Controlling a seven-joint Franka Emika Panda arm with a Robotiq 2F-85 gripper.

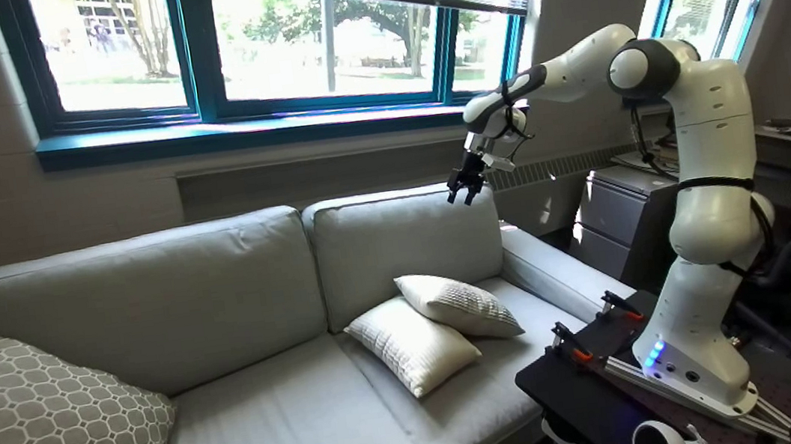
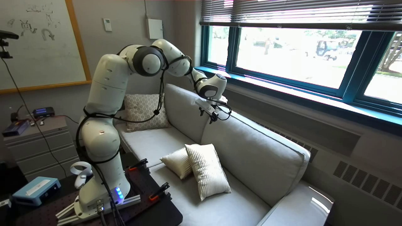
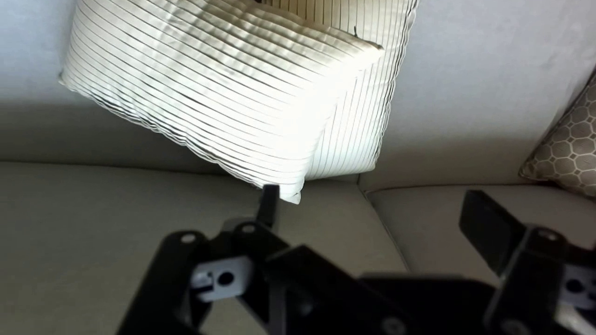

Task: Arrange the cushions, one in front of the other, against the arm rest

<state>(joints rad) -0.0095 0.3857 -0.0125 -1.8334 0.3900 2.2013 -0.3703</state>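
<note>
Two cream-white ribbed throw pillows (image 1: 415,348) lie on the grey sofa seat (image 1: 458,422), right of centre in an exterior view, one partly over the other, apart from the padded arm rest (image 1: 560,273) further right; higher in the frame, the Robotiq gripper (image 1: 461,199) has its jaws spread wide

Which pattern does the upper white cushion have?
The upper cushion has thin parallel lines, clearest in the wrist view.
</note>
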